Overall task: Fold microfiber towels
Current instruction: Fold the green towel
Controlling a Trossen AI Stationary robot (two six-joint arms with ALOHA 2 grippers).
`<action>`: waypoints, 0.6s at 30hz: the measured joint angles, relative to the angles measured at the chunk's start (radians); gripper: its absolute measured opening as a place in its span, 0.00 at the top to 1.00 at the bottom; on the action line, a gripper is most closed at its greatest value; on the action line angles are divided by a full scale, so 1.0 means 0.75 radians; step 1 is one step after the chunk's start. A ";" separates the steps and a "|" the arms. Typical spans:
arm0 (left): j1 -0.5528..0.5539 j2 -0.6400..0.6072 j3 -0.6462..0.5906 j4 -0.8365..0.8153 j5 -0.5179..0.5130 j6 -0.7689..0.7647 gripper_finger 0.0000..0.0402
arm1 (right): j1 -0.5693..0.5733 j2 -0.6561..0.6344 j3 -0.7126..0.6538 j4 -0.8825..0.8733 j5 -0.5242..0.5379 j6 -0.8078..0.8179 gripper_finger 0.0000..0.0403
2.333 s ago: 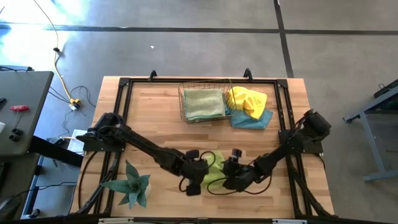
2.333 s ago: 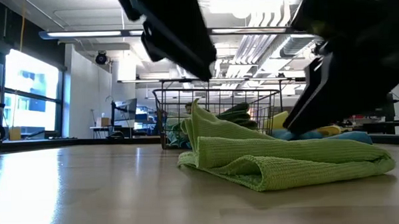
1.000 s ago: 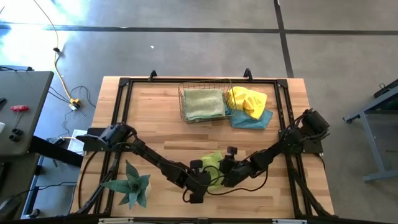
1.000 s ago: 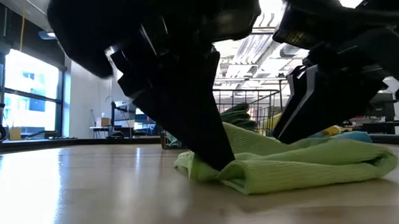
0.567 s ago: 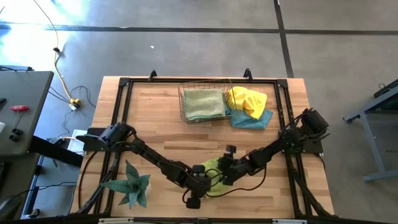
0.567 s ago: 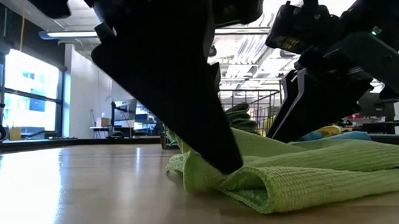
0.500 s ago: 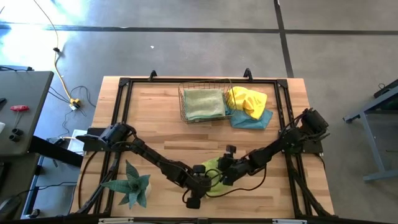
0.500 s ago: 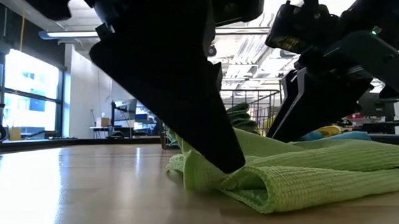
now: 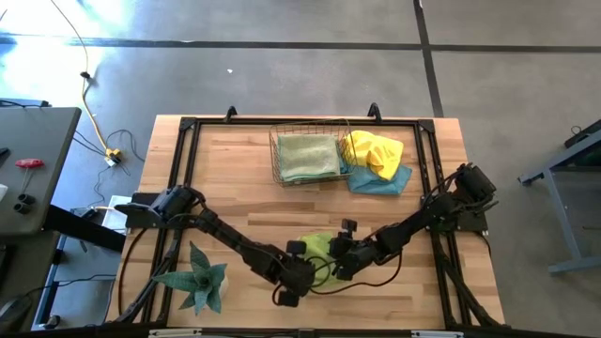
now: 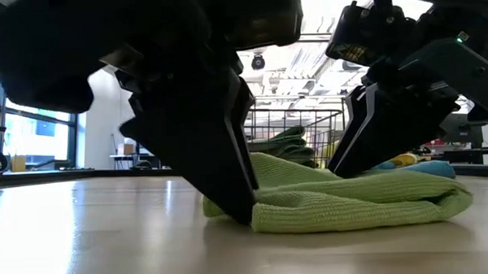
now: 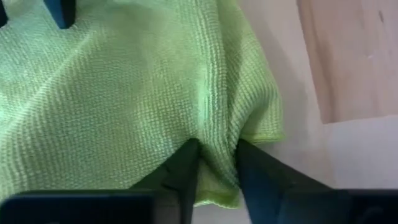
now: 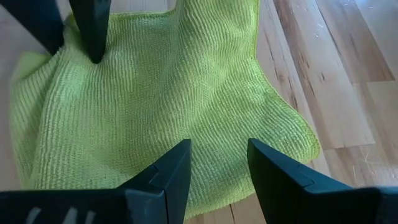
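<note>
Presently, both arms converge on one lime green towel [image 9: 321,252] lying near the front edge of the wooden table [image 9: 235,197], a little right of centre. In the low view the towel [image 10: 352,200] lies as a low, folded-over bundle with a rounded fold on its right end.

Left gripper [image 11: 214,163]: down at the towel's near-left edge. The left wrist view shows a ridge of the lime cloth [image 11: 155,93] standing between its two dark fingers [image 11: 183,168], which press against it from both sides; the jaws are narrowly apart, pinching that fold. In the low view this gripper [image 10: 230,198] reaches the table surface at the towel's left end.

Right gripper [image 12: 217,165]: at the towel's right side. The right wrist view shows its fingers [image 12: 168,174] apart, with flat lime cloth [image 12: 155,106] beneath and between them; whether the tips touch the cloth cannot be told, and nothing is gripped. The left arm's fingers show at the cloth's far side in that view.

Other towels: a pale green towel [image 9: 308,157], folded flat, lies in the copper wire basket [image 9: 274,155] at the far centre of the table. Just right of the basket, a crumpled yellow towel [image 9: 372,150] rests on a light blue towel [image 9: 380,181], both touching the table.

Other items: a spiky green plant [image 9: 199,279] stands at the near-left of the table, well apart from the lime towel.
</note>
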 joint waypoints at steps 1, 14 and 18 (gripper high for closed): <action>0.001 0.000 0.000 -0.001 -0.001 0.000 0.81 | 0.000 0.000 0.000 0.000 0.000 0.000 0.62; 0.006 -0.072 -0.004 0.099 0.135 -0.163 0.99 | -0.025 0.000 0.000 -0.017 -0.006 0.030 0.62; -0.013 -0.071 -0.005 0.139 0.173 -0.234 0.99 | -0.057 0.000 0.000 -0.023 -0.004 0.036 0.62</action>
